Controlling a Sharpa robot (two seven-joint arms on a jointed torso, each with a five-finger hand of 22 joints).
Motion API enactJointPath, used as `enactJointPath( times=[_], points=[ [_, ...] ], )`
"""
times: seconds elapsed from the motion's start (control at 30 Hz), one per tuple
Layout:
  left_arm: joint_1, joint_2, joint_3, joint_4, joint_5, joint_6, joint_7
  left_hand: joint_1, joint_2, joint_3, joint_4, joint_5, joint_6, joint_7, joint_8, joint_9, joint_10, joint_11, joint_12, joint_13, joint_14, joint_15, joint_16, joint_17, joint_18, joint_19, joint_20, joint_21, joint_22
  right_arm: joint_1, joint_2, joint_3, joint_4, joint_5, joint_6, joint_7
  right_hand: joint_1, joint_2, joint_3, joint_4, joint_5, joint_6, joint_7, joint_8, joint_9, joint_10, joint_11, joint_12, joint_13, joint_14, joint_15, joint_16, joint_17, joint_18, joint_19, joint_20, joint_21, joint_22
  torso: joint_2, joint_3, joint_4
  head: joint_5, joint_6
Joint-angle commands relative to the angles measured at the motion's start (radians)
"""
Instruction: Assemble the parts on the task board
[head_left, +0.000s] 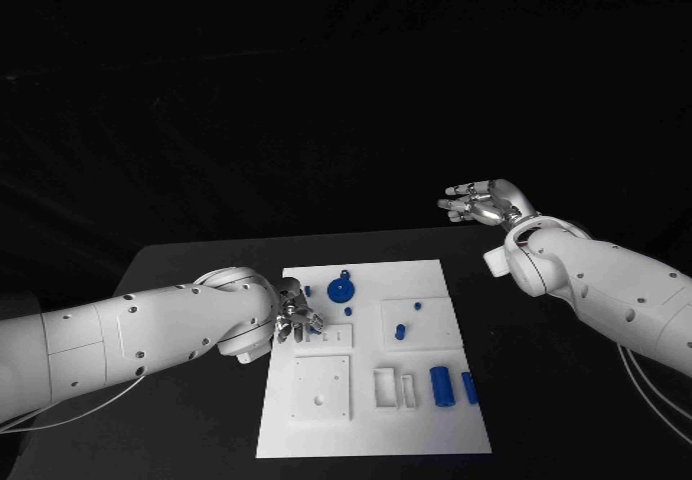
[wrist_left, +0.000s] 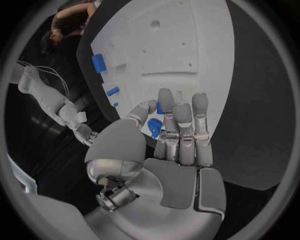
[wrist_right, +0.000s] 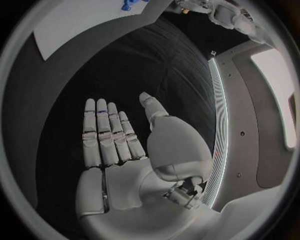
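Note:
The white task board (head_left: 378, 420) lies in the middle of the table. On it are a round blue part (head_left: 340, 291), several small blue pieces (head_left: 400, 329) and two blue cylinders (head_left: 441, 386) near its right edge. My left hand (head_left: 299, 320) hovers over the board's left side, fingers nearly closed and holding a small blue piece. In the left wrist view the fingers (wrist_left: 182, 130) point along the board (wrist_left: 187, 45), and the round blue part (wrist_left: 154, 127) shows partly behind them. My right hand (head_left: 483, 205) is raised off beyond the board's far right corner, flat and empty (wrist_right: 119, 135).
The black table (head_left: 188, 280) reaches out on both sides of the board. Raised white blocks (head_left: 322, 388) and a small frame (head_left: 389, 388) sit on the board's near half. The cylinders (wrist_left: 99, 63) show at the board's edge in the left wrist view.

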Motion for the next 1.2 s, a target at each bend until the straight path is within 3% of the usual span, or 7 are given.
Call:
enactJointPath(
  times=[0.03,0.13,0.6,0.77,0.87,0.9,1.2],
  points=[
    [-0.005,0.005,0.000,0.002,-0.029,-0.005,-0.007,0.002,0.008,0.094,-0.102,0.007,0.084,-0.080,0.000,0.097,0.034,-0.005,-0.003,0.001,0.009,-0.002,-0.002,0.003,-0.010,0.017,-0.001,-0.030,0.039,0.001,0.004,0.001,-0.001,0.064,0.039,0.030,0.009,0.003,0.000,-0.001,0.006,-0.008,0.001,-0.003,-0.001,-0.007,0.002,-0.003,-0.001,0.000,0.005,-0.005,-0.001,0.011,-0.005,0.000,0.004,-0.001,0.001,0.0010,-0.0009,-0.001,-0.004],
    [-0.007,0.007,0.000,0.003,-0.039,-0.003,-0.007,0.002,0.008,0.094,-0.102,0.007,0.084,-0.080,0.000,0.097,0.034,-0.005,-0.003,0.001,0.009,-0.002,-0.002,0.003,-0.010,0.017,-0.001,-0.030,0.039,0.001,0.006,0.001,-0.001,0.068,0.041,0.030,0.009,0.004,0.001,-0.001,0.004,-0.008,0.000,-0.003,-0.001,-0.007,0.003,-0.003,-0.001,0.000,0.006,-0.005,-0.001,0.011,-0.006,0.000,0.005,-0.001,0.001,0.0013,0.0001,-0.002,-0.005],
    [-0.023,0.026,0.001,-0.006,-0.055,-0.007,-0.005,0.003,0.005,0.097,-0.103,0.010,0.089,-0.081,0.000,0.084,0.035,-0.006,-0.001,-0.003,0.011,-0.003,-0.006,0.003,-0.016,0.085,-0.002,-0.210,0.241,0.002,0.012,0.001,0.001,0.074,0.044,0.022,0.009,0.005,0.009,-0.003,0.002,-0.007,0.000,-0.003,-0.001,-0.009,0.003,-0.003,-0.001,0.000,0.008,-0.005,-0.001,0.011,-0.006,0.000,0.006,-0.001,0.001,0.0007,-0.0003,-0.011,-0.008],
    [-0.032,0.030,0.001,-0.012,-0.058,-0.009,-0.003,0.003,0.004,0.096,-0.103,0.010,0.091,-0.081,0.000,0.083,0.036,-0.006,0.000,-0.003,0.012,-0.003,-0.006,0.003,-0.017,0.092,-0.002,-0.224,0.256,0.002,0.014,0.001,-0.002,0.073,0.047,0.014,0.009,0.006,0.019,-0.005,0.000,-0.001,0.000,-0.003,-0.001,-0.010,0.003,-0.003,-0.001,0.000,0.008,-0.005,-0.001,0.011,-0.007,0.000,0.006,-0.001,0.000,-0.0001,-0.0006,-0.015,0.008],
    [-0.034,0.032,0.001,-0.015,-0.058,-0.009,-0.002,0.003,0.004,0.096,-0.103,0.010,0.091,-0.081,0.000,0.083,0.036,-0.006,0.000,-0.003,0.012,-0.003,-0.006,0.003,-0.017,0.092,-0.002,-0.224,0.256,0.001,0.015,0.001,-0.004,0.073,0.050,0.010,0.002,0.002,0.039,-0.011,0.003,0.001,0.000,-0.003,-0.001,-0.011,0.003,-0.003,-0.002,0.000,0.008,-0.005,-0.001,0.011,-0.007,0.000,0.006,-0.001,0.000,-0.0008,-0.0002,-0.018,0.010],
    [-0.035,0.032,0.001,-0.016,-0.058,-0.009,-0.001,0.003,0.003,0.095,-0.103,0.010,0.091,-0.081,0.000,0.082,0.036,-0.006,0.000,-0.004,0.013,-0.003,-0.006,0.003,-0.020,0.126,-0.002,-0.312,0.344,0.001,0.015,0.001,-0.005,0.073,0.051,0.009,0.001,0.001,0.044,-0.012,0.005,0.001,0.000,-0.003,-0.001,-0.011,0.003,-0.003,-0.001,0.000,0.008,-0.005,-0.001,0.010,-0.008,0.000,0.006,-0.001,0.000,-0.0008,0.0005,-0.019,0.011],
    [-0.037,0.036,0.001,-0.024,-0.058,-0.013,0.005,0.002,0.002,0.094,-0.101,0.008,0.092,-0.081,0.000,0.082,0.036,-0.006,0.000,-0.005,0.014,-0.003,-0.007,0.002,-0.021,0.139,-0.002,-0.343,0.368,0.001,0.019,0.001,-0.006,0.071,0.054,-0.001,-0.006,-0.005,0.066,-0.014,0.029,-0.003,0.000,-0.003,-0.001,-0.013,0.004,-0.003,-0.001,-0.001,0.009,-0.005,-0.001,0.010,-0.009,0.000,0.005,-0.001,0.000,-0.0007,0.0014,-0.031,0.014]
  ],
)
